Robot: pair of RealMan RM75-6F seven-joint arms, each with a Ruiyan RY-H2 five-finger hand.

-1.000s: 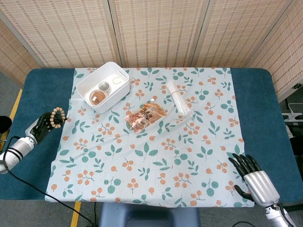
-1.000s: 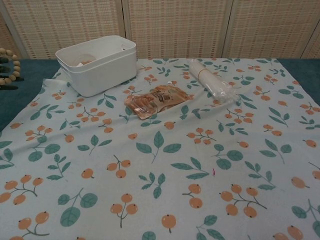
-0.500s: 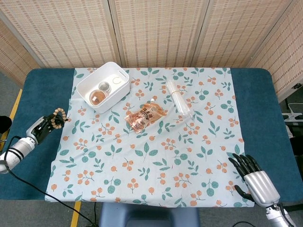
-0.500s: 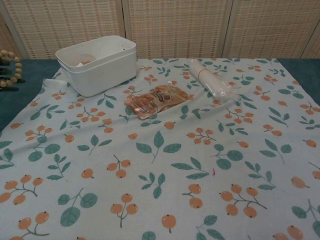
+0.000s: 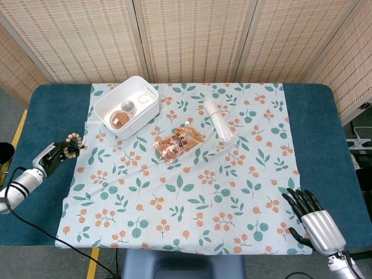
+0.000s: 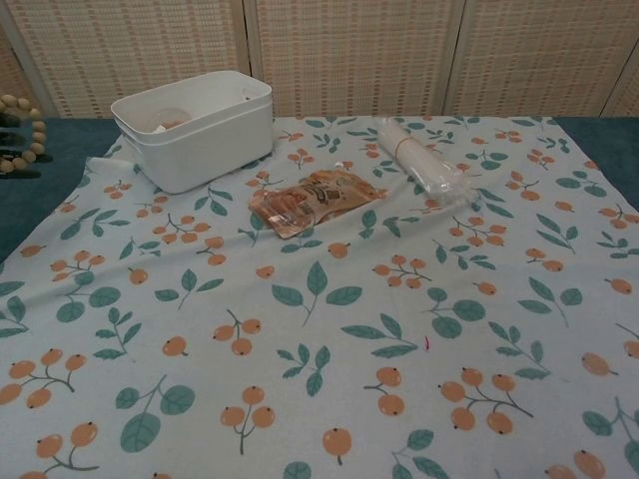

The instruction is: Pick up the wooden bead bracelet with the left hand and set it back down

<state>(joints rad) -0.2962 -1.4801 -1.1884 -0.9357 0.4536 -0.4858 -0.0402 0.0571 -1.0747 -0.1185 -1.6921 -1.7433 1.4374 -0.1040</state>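
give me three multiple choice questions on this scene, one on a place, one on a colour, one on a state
1. Where is the bracelet?
A. in the white box
B. at the left hand, off the left edge of the floral cloth
C. beside the right hand

2. What colour is the table cover around the floral cloth?
A. dark teal
B. red
C. yellow

3. What is the right hand doing?
A. holding the snack pouch
B. pressing on the plastic roll
C. holding nothing, fingers apart

Answers:
1. B, the beads sit at the fingers of the left hand over the teal strip, away from the box.
2. A, teal shows on both sides of the cloth.
3. C, it rests at the near right corner, far from the pouch and the roll.
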